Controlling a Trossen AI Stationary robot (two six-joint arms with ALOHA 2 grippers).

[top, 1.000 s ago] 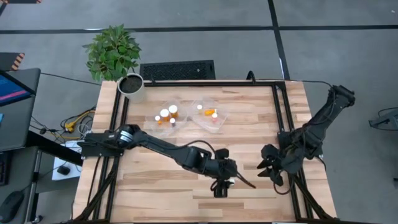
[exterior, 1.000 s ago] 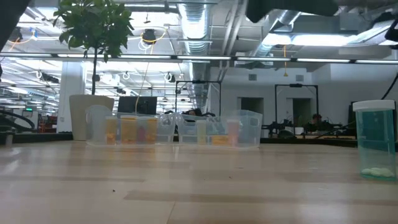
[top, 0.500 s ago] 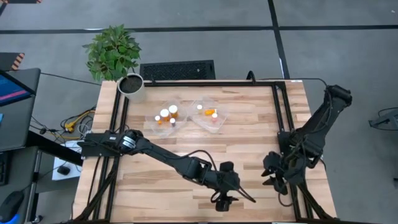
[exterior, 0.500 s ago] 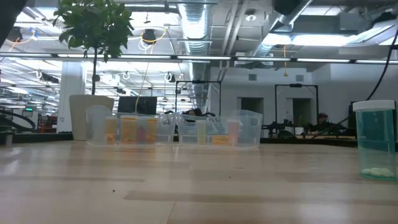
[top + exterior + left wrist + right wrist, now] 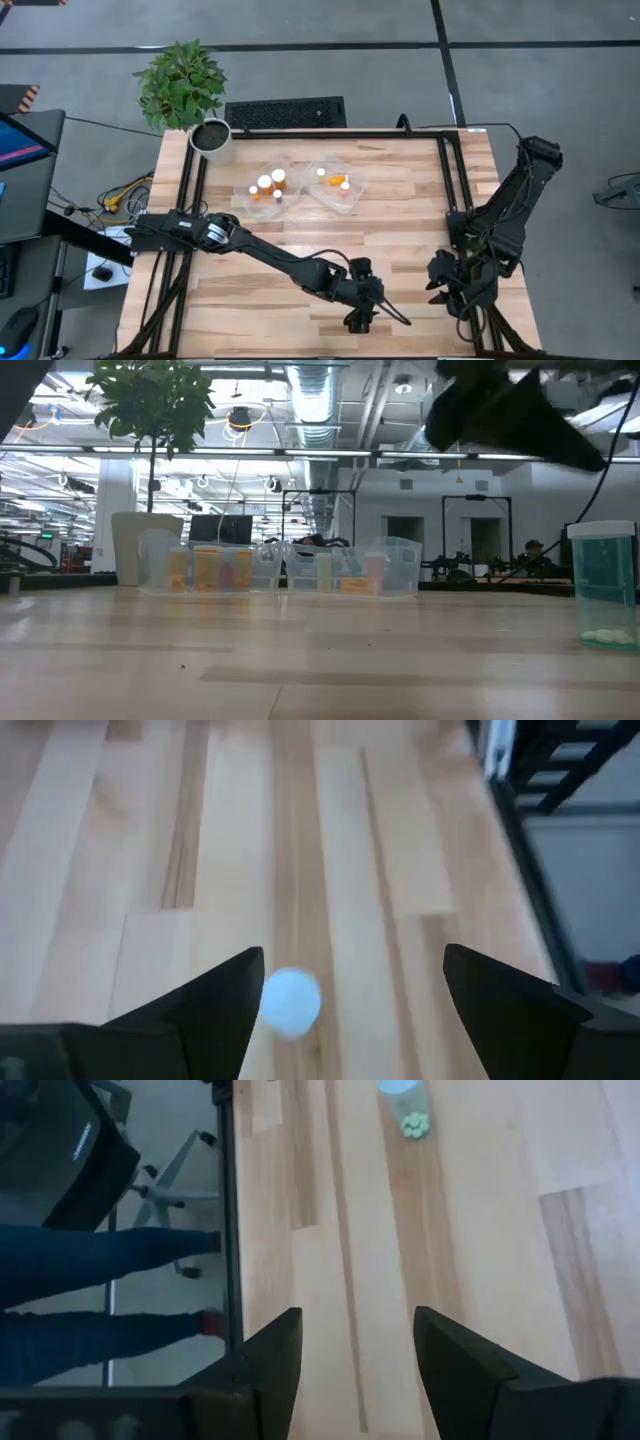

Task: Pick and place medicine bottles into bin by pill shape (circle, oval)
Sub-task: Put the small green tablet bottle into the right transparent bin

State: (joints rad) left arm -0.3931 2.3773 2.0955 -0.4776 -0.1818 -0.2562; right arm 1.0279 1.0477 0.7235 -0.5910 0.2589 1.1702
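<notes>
- Wooden planks are making the desk (image 5: 400,215), with a black frame around it and a potted plant (image 5: 185,90) at its far left corner.
- Two clear trays (image 5: 305,185) are sitting side by side near the far edge, and several orange medicine bottles (image 5: 268,186) with white caps are already standing or lying inside them.
- One more bottle (image 5: 603,585) is standing upright near the front of the desk; in the low view it is looking teal, with pale pills at the bottom.
- The left arm is reaching far over the desk, and the left tool (image 5: 360,315) is hanging low near the front edge, its fingers spread wide and holding nothing.
- In the left wrist view a white round cap (image 5: 291,1002) is showing between these fingers, close to one of them.
- The right tool (image 5: 447,288) is waiting at the right front edge, also opened and empty.
- I am judging that the step in hand is the approach to this last bottle.
- The next move is asking the left tool to centre around the bottle, then close, lift, and carry it to the tray matching its pill shape.
</notes>
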